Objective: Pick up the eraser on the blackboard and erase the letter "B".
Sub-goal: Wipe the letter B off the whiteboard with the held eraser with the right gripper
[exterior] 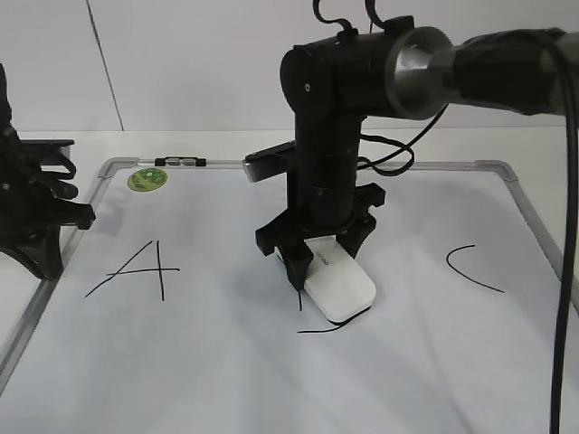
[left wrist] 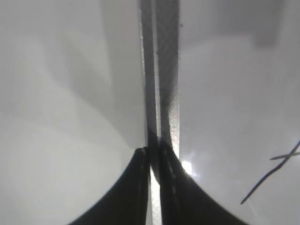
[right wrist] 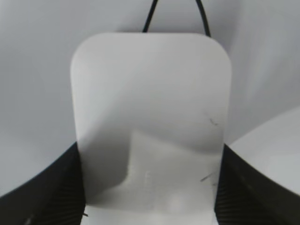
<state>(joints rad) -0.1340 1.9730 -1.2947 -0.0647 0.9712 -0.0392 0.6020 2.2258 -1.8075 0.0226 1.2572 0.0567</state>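
The right gripper (exterior: pixel 318 256) pinches the eraser (exterior: pixel 339 285) flat on the board (exterior: pixel 226 362), over what remains of the B (exterior: pixel 321 330). If it tilts, strokes may survive. The left gripper (left wrist: pixel 152 187) looks pressed together.

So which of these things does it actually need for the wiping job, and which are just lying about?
Needed: right tool, eraser, blackboard, what remains of the letter "B".

Just lying about: letter "A", letter "C", green sticker, marker, idle left tool.

letter A (exterior: pixel 136 269): black, board's left | letter C (exterior: pixel 470 268): right | marker (exterior: pixel 181 162): top edge
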